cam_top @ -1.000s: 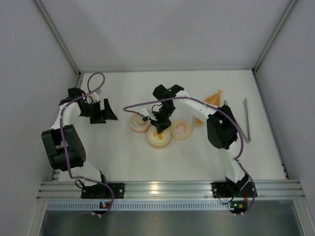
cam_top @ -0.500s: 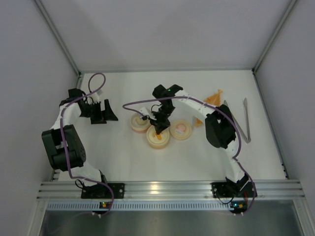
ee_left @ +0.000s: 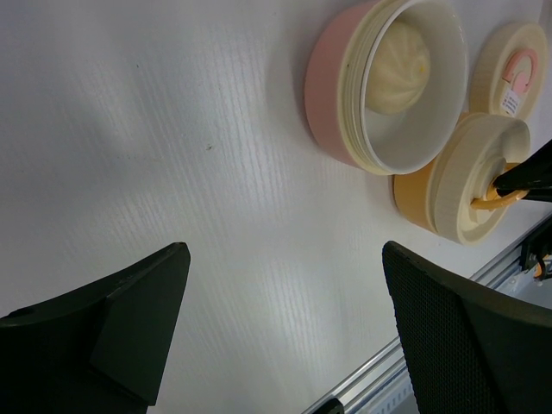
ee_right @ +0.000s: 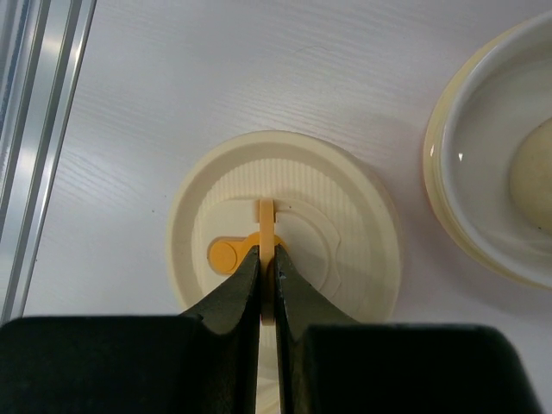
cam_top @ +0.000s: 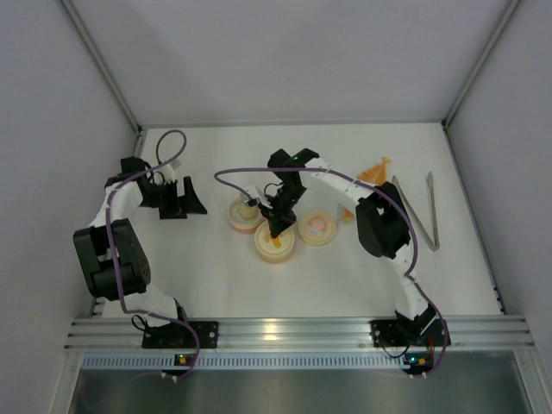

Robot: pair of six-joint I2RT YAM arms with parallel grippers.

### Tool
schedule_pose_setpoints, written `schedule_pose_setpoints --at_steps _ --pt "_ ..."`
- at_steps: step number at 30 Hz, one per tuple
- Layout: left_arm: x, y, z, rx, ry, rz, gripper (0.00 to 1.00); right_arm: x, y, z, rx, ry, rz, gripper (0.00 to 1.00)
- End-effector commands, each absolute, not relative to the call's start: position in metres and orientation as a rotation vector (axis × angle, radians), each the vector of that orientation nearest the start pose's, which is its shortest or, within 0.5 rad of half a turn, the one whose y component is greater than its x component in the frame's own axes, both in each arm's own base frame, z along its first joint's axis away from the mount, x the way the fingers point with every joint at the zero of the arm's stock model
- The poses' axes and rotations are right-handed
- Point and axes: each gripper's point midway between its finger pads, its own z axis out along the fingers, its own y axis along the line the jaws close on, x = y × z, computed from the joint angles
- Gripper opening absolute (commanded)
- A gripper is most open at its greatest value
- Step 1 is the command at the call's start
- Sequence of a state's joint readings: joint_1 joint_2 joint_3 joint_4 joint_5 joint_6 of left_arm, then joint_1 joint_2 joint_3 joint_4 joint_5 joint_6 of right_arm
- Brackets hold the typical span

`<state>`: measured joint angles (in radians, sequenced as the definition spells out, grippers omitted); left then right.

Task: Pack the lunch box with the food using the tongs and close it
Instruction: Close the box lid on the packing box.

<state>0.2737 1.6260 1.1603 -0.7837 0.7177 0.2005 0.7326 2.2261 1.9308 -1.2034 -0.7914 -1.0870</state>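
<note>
The right tool (ee_right: 268, 274) is pinched shut on the thin upright tab (ee_right: 266, 220) of the cream lid (ee_right: 345, 259) that sits on the orange container (ee_left: 414, 194). The left tool (ee_left: 285, 332) stands wide open with nothing in it, over bare worktop (ee_left: 172, 129). The pale beige ball (ee_left: 398, 62) lies in the open pink container (ee_left: 332, 86), just beside the orange one. The tongs (cam_top: 431, 216) lie on the worktop at the far right, well apart from both tools.
</note>
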Motion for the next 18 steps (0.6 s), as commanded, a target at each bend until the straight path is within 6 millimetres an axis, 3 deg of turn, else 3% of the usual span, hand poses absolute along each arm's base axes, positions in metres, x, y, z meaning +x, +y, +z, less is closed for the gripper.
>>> schedule_pose_setpoints --at_steps 1,9,18 --pt "0.331 -0.022 0.118 0.120 2.485 -0.807 0.98 0.244 0.339 0.027 -2.263 1.817 1.074 0.00" --pt "0.329 -0.022 0.122 0.138 2.476 -0.795 0.98 0.233 0.329 0.014 -2.254 1.906 1.095 0.00" --pt "0.326 -0.021 0.127 0.149 2.466 -0.776 0.98 0.231 0.322 0.024 -2.238 1.962 1.065 0.00"
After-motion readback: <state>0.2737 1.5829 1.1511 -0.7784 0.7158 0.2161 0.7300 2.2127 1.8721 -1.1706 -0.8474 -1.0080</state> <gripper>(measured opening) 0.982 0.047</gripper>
